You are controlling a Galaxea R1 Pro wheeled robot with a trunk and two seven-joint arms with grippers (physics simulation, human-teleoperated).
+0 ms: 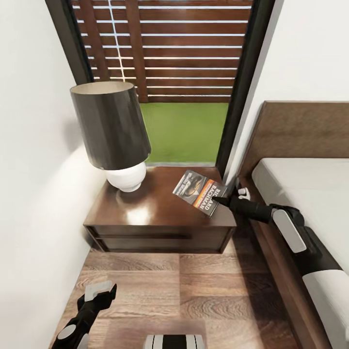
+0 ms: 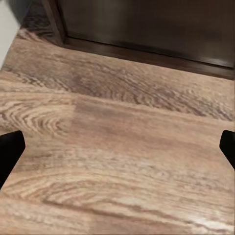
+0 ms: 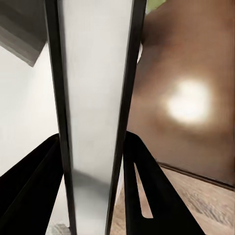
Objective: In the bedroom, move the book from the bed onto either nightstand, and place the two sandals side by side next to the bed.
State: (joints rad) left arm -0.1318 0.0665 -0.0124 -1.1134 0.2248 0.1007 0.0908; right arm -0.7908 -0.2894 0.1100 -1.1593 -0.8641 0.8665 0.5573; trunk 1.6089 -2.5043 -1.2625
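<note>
Small thin paperback book [image 1: 200,192] with dark cover, orange band and white lettering, lying over the right front part of the glossy dark reddish-brown nightstand [image 1: 160,218], one corner poking past the right edge. Right gripper [image 1: 224,199] clamped on that overhanging corner, black fingers on either side of it. In the right wrist view, the book seen edge-on [image 3: 93,98] as a pale page block between two dark covers, black fingers [image 3: 34,191] pressed against both faces, the shiny nightstand top [image 3: 186,98] beyond with a bright glare spot. Right arm reaching in from over the dark brown bed frame [image 1: 271,252], beside the pale grey-white mattress [image 1: 310,194] and plain brown headboard [image 1: 300,126].

Table lamp [image 1: 116,135] with dark drum shade and white round base standing on the left rear of the nightstand, well apart from the book. Behind, black-framed glass [image 1: 184,72] showing brown slat fence and green lawn.

Left gripper [image 1: 102,293] hanging low over the brown wood-plank floor [image 1: 203,291], in front of the nightstand (fingers spread wide, nothing between them). In the left wrist view, black fingertips [image 2: 10,152] at opposite edges, bare planks [image 2: 117,147] between, cabinet base [image 2: 147,29] ahead.
</note>
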